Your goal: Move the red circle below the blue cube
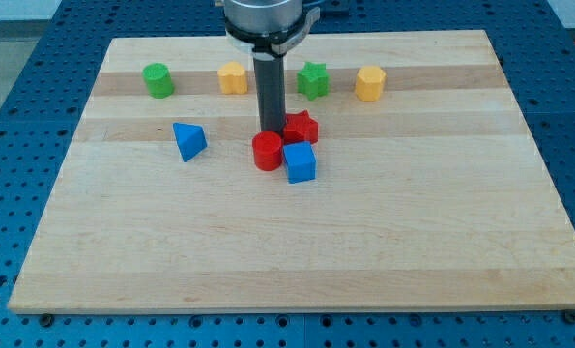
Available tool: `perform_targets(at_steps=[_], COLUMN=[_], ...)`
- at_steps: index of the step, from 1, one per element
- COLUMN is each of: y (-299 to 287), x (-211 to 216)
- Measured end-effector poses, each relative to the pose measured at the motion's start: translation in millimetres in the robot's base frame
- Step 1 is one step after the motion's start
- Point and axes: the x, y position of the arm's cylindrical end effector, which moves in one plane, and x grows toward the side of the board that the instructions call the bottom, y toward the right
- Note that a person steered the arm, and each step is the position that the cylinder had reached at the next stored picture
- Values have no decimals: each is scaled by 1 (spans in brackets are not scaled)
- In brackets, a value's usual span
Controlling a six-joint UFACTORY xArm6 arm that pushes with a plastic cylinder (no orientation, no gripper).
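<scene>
The red circle [267, 152] lies near the middle of the board, touching the left side of the blue cube [300, 162]. A red star [301, 128] sits just above the cube, touching it. My tip [271, 130] stands right at the top edge of the red circle, to the left of the red star.
A blue triangle [188, 140] lies to the left. Along the view's top stand a green cylinder [158, 80], a yellow block [233, 78], a green star [313, 79] and a yellow hexagon [369, 83]. The wooden board [297, 251] lies on a blue perforated table.
</scene>
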Motion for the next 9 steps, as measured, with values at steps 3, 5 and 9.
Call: perform_targets(at_steps=[3,5,9], y=[-2,-29,-55], x=[54,50,88])
